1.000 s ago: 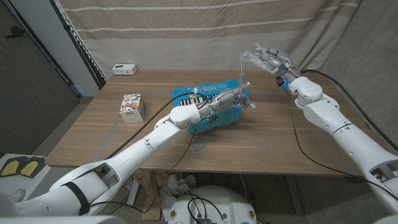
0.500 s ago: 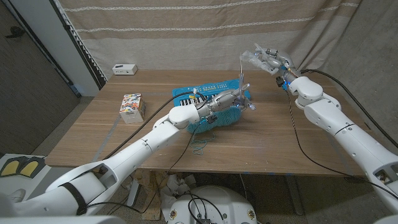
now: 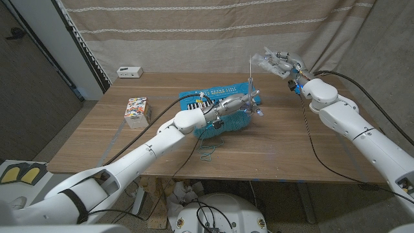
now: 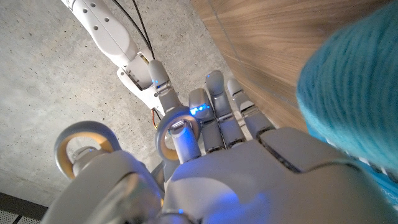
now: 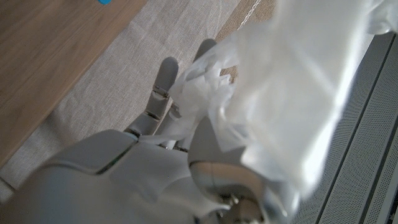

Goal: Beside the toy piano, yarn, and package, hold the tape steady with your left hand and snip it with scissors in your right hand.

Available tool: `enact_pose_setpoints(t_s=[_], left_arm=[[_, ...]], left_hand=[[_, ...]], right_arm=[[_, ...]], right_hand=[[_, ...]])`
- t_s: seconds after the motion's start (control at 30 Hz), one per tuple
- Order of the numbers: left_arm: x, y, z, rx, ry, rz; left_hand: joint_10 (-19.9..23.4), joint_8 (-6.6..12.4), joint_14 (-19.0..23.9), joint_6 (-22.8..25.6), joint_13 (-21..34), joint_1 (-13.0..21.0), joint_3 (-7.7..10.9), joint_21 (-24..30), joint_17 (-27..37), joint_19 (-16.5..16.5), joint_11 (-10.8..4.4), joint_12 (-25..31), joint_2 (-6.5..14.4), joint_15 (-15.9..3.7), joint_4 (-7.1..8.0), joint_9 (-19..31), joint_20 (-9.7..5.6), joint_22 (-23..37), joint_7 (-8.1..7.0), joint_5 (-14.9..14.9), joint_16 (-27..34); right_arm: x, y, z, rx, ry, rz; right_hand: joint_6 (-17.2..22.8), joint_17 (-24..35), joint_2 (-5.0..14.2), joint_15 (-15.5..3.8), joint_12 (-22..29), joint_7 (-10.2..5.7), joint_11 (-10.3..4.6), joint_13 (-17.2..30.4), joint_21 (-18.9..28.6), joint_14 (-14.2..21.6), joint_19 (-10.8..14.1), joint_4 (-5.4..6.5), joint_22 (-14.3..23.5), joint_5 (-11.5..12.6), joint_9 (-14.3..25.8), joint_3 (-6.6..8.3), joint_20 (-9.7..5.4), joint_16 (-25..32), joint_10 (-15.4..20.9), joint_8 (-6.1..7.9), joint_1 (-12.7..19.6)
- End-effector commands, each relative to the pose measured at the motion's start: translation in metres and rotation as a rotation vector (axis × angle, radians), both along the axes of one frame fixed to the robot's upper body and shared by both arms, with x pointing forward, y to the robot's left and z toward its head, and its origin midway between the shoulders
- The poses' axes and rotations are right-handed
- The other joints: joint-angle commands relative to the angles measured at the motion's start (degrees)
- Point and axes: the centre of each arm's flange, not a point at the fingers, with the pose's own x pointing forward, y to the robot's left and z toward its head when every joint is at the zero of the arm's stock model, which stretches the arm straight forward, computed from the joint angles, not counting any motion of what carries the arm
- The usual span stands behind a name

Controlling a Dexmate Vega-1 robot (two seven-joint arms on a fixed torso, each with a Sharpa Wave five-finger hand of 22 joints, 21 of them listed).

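Observation:
My left hand (image 3: 234,103) hovers over the blue yarn (image 3: 233,122) and grips grey-ringed scissors (image 4: 87,129), with a finger through one ring. A thin upright piece (image 3: 251,74) rises from this hand; I cannot tell whether it is blade or tape. My right hand (image 3: 284,66) is raised above the table's far right part and holds crumpled clear tape (image 3: 266,59), which reaches toward the top of that upright piece. In the right wrist view the clear tape (image 5: 298,81) bunches over my right hand (image 5: 124,168). The left wrist view has my left hand (image 4: 224,162) beside the yarn (image 4: 354,74).
The blue toy piano (image 3: 200,100) lies just behind the yarn. A small colourful package (image 3: 137,111) stands at the table's left. A white box (image 3: 129,71) sits at the far left corner. A loose yarn strand (image 3: 207,152) trails toward the front edge of the wooden table (image 3: 291,142).
My left hand has turned slightly, and the upright piece now stands straighter. The right hand has barely moved.

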Motion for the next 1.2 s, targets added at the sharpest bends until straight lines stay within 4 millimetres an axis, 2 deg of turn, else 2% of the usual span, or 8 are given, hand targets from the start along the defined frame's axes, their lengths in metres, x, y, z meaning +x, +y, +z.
enact_pose_setpoints(t_s=[0.03,0.5,1.2], left_arm=[[0.002,0.002,-0.002,0.029,-0.035,0.032],[0.005,0.002,0.001,0.106,-0.144,0.076],[0.015,0.001,0.000,0.128,-0.150,0.124]], left_hand=[[8.4,0.12,0.3,6.2,0.1,-0.5,-6.13,0.0,0.2,-0.1,-7.49,0.3,-0.4,-5.23,-3.35,0.0,0.04,0.1,5.88,0.4,-0.2],[8.4,0.14,0.3,6.3,0.1,-0.7,-6.15,0.0,0.1,-0.1,-7.68,0.3,-0.4,-5.22,-3.27,0.0,0.05,0.2,5.87,0.4,-0.3],[8.5,0.16,0.4,6.4,0.1,-1.0,-6.12,0.1,0.5,0.0,-7.63,0.3,-0.4,-5.13,-3.08,0.0,0.03,0.2,5.85,0.4,0.1]], right_arm=[[-0.005,0.003,0.001,-0.050,0.023,-0.004],[-0.005,-0.001,0.009,-0.116,0.058,-0.020],[-0.003,-0.005,0.007,-0.177,0.090,-0.012]], right_hand=[[0.4,-0.2,0.03,-0.57,0.5,0.44,0.24,0.3,0.2,0.3,0.8,-0.22,0.2,-0.1,0.1,0.05,-8.93,0.1,0.3,-0.04,0.6],[0.4,-0.3,0.03,-0.57,0.5,0.98,0.61,0.4,0.3,0.4,0.9,-0.43,0.2,-0.2,0.1,0.11,-8.95,0.2,0.4,-0.05,0.7],[0.4,-0.4,0.00,-0.57,0.4,1.44,0.98,0.4,0.3,0.4,1.1,-0.59,0.2,-0.2,0.1,0.09,-8.87,0.4,0.4,-0.05,0.8]])
